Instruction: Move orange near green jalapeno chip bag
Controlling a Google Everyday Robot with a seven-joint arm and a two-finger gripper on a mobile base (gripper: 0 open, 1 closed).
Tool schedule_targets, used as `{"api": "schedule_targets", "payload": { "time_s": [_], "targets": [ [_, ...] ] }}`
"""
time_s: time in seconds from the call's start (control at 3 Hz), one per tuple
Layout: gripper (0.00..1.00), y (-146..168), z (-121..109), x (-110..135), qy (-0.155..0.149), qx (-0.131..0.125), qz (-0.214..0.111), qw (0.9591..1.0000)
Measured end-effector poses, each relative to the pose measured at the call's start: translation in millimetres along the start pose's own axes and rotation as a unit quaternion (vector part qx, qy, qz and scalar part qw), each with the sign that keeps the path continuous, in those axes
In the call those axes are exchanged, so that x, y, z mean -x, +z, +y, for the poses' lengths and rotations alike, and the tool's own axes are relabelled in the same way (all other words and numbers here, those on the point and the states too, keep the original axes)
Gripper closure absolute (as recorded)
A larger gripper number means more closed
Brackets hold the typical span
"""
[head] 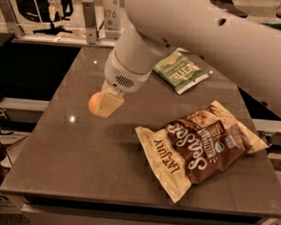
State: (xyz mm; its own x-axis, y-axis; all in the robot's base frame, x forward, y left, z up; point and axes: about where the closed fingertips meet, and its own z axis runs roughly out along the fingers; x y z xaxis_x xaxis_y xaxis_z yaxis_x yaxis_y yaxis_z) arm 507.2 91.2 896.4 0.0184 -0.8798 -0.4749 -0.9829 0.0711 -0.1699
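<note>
The orange [93, 103] is held — pinched, it seems, by the jaws of the gripper [104, 105] above the left surface [56, 166] — and must be carried beside the green jalapeno chip bag [181, 71].

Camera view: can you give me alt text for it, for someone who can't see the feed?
The gripper holds the orange at the left-centre of a dark table, apart from the green jalapeno chip bag lying flat toward the far edge. A larger brown-and-cream chip bag lies at the near right.
</note>
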Motion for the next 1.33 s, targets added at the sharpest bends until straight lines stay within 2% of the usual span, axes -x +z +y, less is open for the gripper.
{"api": "schedule_targets", "payload": {
  "time_s": [0.33,0.67,1.0,1.33],
  "targets": [
    [1.0,-18.5,-41.7,-28.3,-0.003,-0.027,0.02,0.9994],
    [1.0,-34.2,-80.0,-66.8,0.0,-0.054,0.049,0.9973],
    [1.0,-47.0,-111.9,-106.6,0.017,-0.073,0.068,0.9949],
    [1.0,-55.0,-132.5,-133.1,0.028,-0.085,0.08,0.9928]
  ]
}}
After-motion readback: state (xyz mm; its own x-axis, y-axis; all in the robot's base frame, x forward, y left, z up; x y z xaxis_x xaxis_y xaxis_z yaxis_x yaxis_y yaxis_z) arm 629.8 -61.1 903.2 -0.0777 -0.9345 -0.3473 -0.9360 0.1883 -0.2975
